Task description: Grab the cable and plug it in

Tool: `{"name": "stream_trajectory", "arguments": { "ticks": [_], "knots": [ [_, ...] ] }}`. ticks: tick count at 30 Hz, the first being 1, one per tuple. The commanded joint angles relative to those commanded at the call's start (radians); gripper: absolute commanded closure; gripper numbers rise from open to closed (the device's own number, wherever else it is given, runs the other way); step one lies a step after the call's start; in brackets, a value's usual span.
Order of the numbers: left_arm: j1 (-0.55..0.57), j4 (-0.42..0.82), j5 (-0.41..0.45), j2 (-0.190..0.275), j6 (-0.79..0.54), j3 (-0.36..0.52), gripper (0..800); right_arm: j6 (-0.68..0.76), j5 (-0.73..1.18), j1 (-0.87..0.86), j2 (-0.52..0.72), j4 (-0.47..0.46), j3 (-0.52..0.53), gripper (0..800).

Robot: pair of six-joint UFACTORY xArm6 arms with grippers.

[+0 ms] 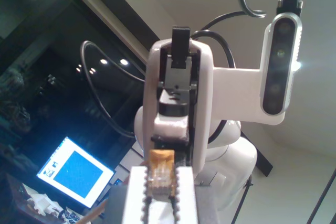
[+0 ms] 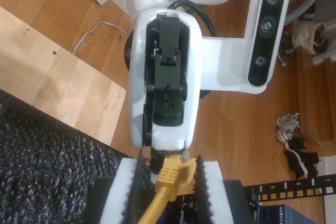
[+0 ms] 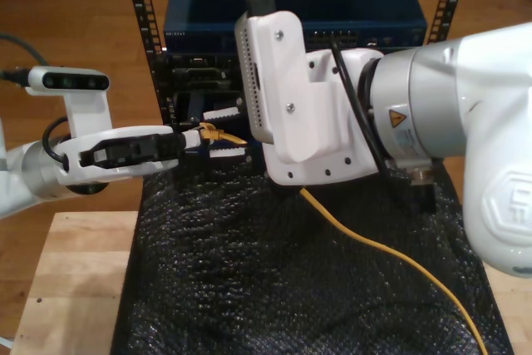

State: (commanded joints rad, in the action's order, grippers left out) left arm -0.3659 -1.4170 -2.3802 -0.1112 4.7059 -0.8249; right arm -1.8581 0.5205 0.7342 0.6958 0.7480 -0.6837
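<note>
Clamping the clear plug at the tip of the cable (image 1: pixel 160 181), my first pincer (image 1: pixel 161 169) has its white toothed fingers drawn in against both sides of the amber-tinted connector. In the exterior view this is the arm at that view's left, its wrist camera (image 3: pixel 66 81) riding above it and the plug held level at its tip, in front of the equipment rack (image 3: pixel 150 35).

My second pincer (image 2: pixel 174 164) meets it head-on from the other side. The cable's yellow boot lies between its black-padded fingers (image 2: pixel 203 182), touching neither pad. The grip is not yet fully closed. From the boot the cable runs back between those fingers toward the second wrist camera.

In the exterior view the second arm (image 3: pixel 316 106) is the large white one in the foreground at that view's right, and its body hides its own fingers. The cable comes out from under it and trails across the black foam mat (image 3: pixel 233 280) toward the exterior view's lower right corner. The mat lies on a light wooden counter (image 3: pixel 75 288), and a blue switch (image 3: pixel 332 7) sits high in the rack behind both arms.
</note>
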Motion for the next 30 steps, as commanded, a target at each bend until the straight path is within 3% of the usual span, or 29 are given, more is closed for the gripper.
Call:
{"name": "stream_trajectory", "arguments": {
  "ticks": [30],
  "knots": [
    [0.002, 0.003, -0.008, -0.002, 0.032, -0.002, 770, 0.000, -0.005, 0.002, -0.005, 0.006, 0.002, 607]
  ]
}}
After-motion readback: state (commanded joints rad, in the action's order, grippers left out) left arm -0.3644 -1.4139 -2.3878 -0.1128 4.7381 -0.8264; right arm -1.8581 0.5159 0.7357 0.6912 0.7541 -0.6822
